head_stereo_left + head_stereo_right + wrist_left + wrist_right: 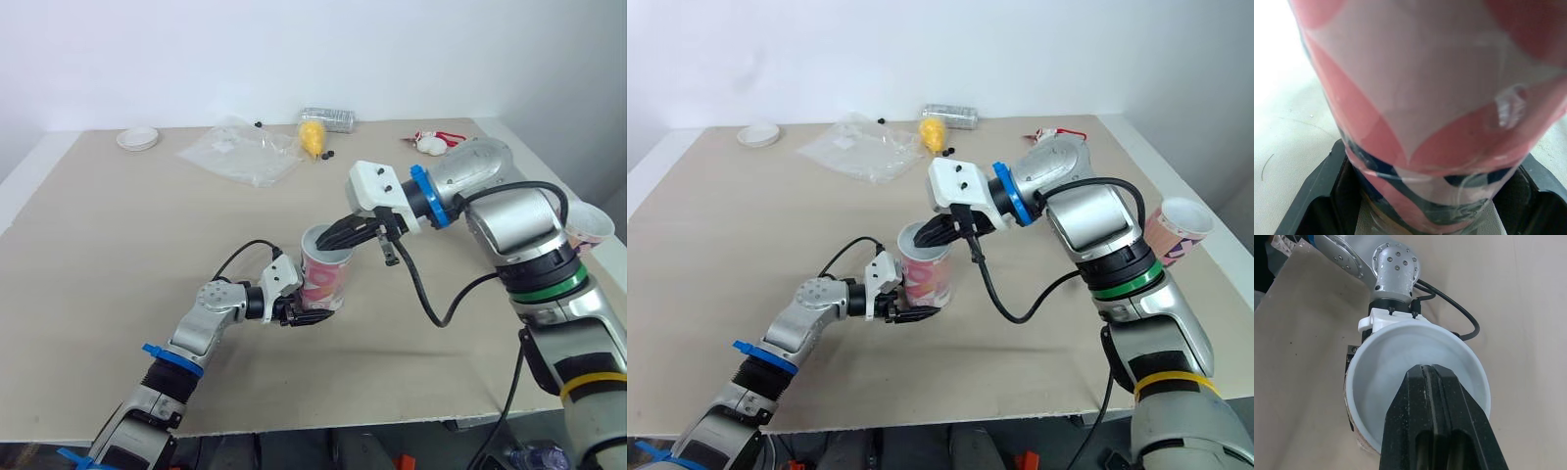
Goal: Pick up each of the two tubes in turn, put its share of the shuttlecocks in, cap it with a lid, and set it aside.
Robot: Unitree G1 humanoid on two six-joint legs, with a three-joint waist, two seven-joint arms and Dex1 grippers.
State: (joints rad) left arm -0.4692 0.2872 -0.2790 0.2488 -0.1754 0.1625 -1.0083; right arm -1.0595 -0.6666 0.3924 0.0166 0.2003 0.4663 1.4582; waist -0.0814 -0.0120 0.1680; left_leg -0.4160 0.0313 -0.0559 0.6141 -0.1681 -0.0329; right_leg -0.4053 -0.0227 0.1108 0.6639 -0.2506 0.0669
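The right gripper (1431,372), with its two black fingers pressed together, lies over the white lid (1383,377) that sits on the tube (1358,438); the left gripper (1351,355) holds this tube upon the beige surface (1520,308).

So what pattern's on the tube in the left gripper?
The tube: pink and white shapes, dark blue lines; best in left wrist view.

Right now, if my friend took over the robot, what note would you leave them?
Left gripper: shut on the pink tube, upright on the table.
Right gripper: shut, tips resting in the white lid on that tube's top.
Second tube: at the table's right edge; cannot tell if capped.
Spare lids and a yellow shuttlecock: far side.
Left to do: seat this lid, set the tube aside, check the second.
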